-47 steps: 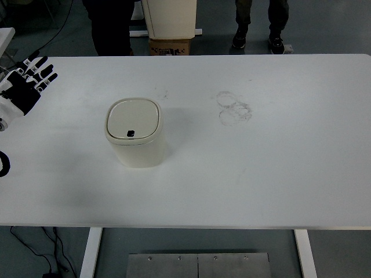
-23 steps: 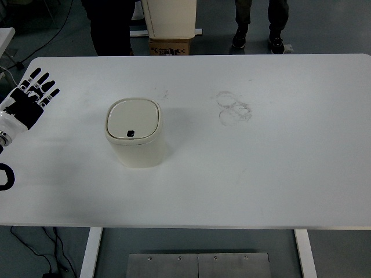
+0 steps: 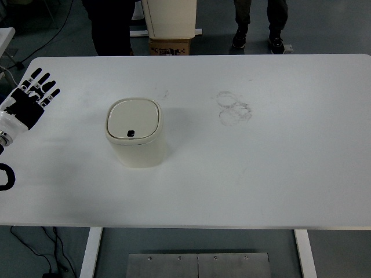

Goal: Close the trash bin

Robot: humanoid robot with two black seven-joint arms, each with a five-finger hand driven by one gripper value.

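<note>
A small cream trash bin (image 3: 136, 134) stands upright on the white table (image 3: 261, 162), left of centre. Its lid (image 3: 133, 119) lies flat and shut, with a small black button at its front edge. My left hand (image 3: 30, 98) is at the table's far left edge, well away from the bin, with its fingers spread and holding nothing. My right arm does not show.
Faint ring marks (image 3: 233, 107) stain the table right of the bin. Beyond the far edge stand a cardboard box (image 3: 171, 46), a cream unit (image 3: 169, 17) and two people's legs (image 3: 110, 26).
My left hand has drifted a little towards the table's near edge and turned slightly over the second, then settled. The bin has not moved.
</note>
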